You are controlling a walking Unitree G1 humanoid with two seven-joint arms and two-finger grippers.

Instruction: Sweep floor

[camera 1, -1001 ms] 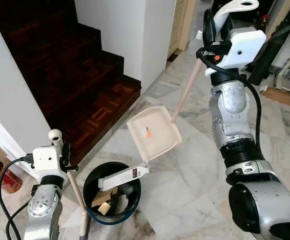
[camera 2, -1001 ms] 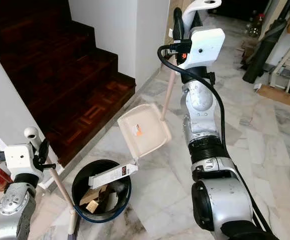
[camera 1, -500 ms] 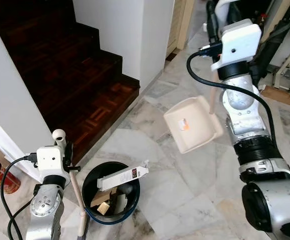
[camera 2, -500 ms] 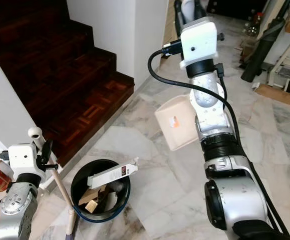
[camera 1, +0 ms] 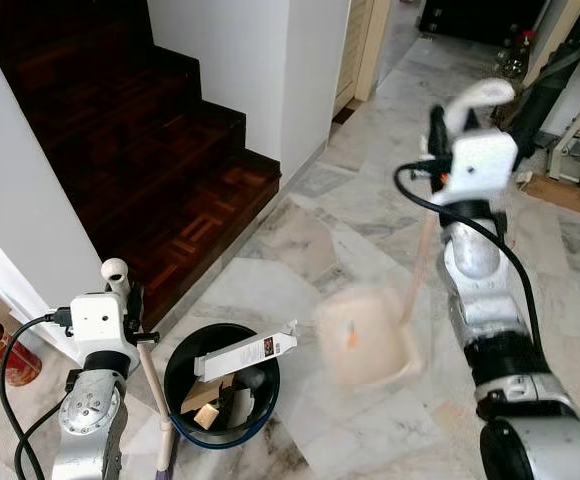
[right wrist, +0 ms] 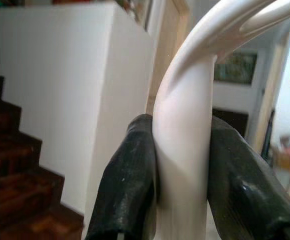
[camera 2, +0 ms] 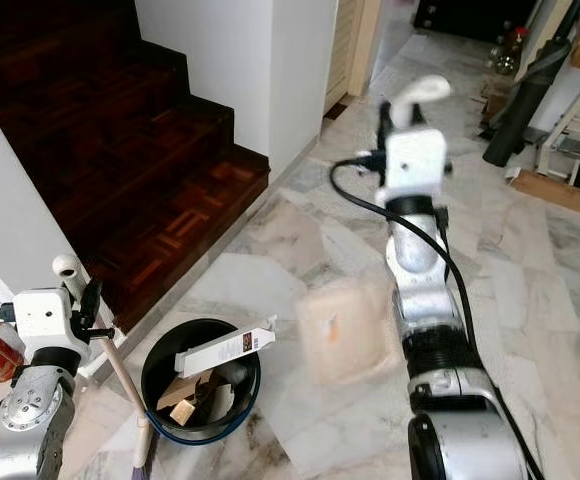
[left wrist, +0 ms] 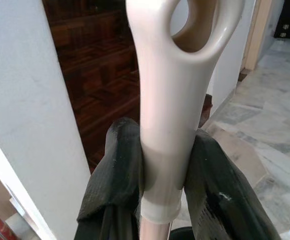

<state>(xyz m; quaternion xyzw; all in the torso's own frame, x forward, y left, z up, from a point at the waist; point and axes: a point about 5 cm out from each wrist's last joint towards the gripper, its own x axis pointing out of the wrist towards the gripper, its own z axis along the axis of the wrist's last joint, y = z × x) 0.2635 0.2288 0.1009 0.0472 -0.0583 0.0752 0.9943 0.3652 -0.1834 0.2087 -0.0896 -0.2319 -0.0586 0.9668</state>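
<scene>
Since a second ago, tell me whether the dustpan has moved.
Yes. The dustpan, held by the right gripper, has swung away from above the black bin, rightward and down toward the marble floor. It is motion-blurred.

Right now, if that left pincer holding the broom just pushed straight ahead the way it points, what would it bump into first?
Probably the white wall beside the dark wooden staircase. The left pincer is clamped on the cream plastic broom handle, which fills its own line; beyond it lie wall and stairs, though depth is hard to judge.
</scene>
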